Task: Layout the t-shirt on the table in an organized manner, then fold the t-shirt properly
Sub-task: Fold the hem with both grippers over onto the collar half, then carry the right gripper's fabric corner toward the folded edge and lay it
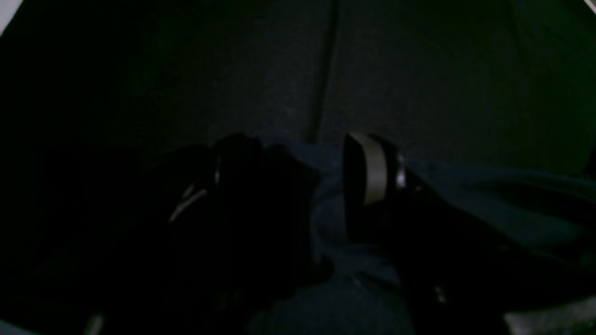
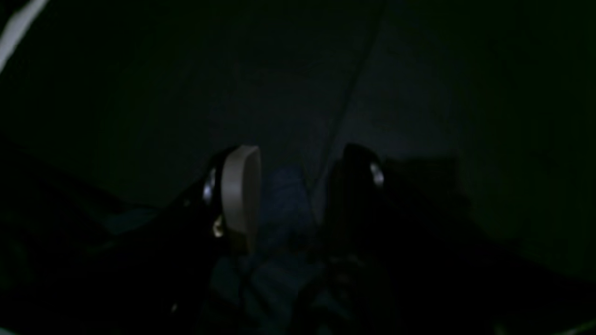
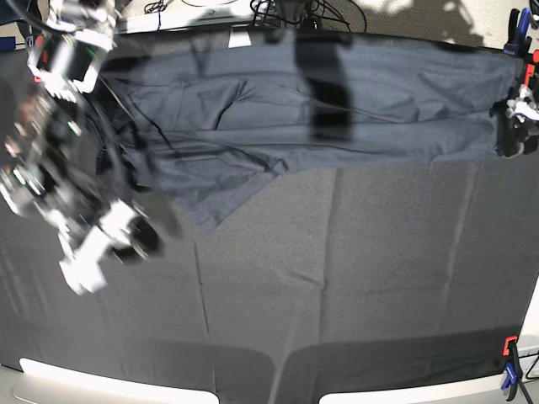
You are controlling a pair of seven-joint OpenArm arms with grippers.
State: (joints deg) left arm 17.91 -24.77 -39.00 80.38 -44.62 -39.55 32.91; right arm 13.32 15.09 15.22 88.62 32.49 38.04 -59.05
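The dark t-shirt (image 3: 354, 118) lies spread wide across the far half of the table (image 3: 354, 269), rumpled on its left side. In the dim left wrist view my left gripper (image 1: 298, 153) is open, and bluish t-shirt fabric (image 1: 326, 218) lies loose under its fingers. From the base view that gripper (image 3: 512, 130) sits at the shirt's right end. My right gripper (image 2: 300, 163) is open too, with nothing between its spread fingers. Its arm (image 3: 84, 194) is motion-blurred at the shirt's left end.
Orange and blue clamps grip the table cloth at the near right corner (image 3: 509, 374) and the far right corner (image 3: 515, 34). Cables (image 3: 286, 13) lie beyond the back edge. A crease (image 3: 202, 286) runs down the black cloth.
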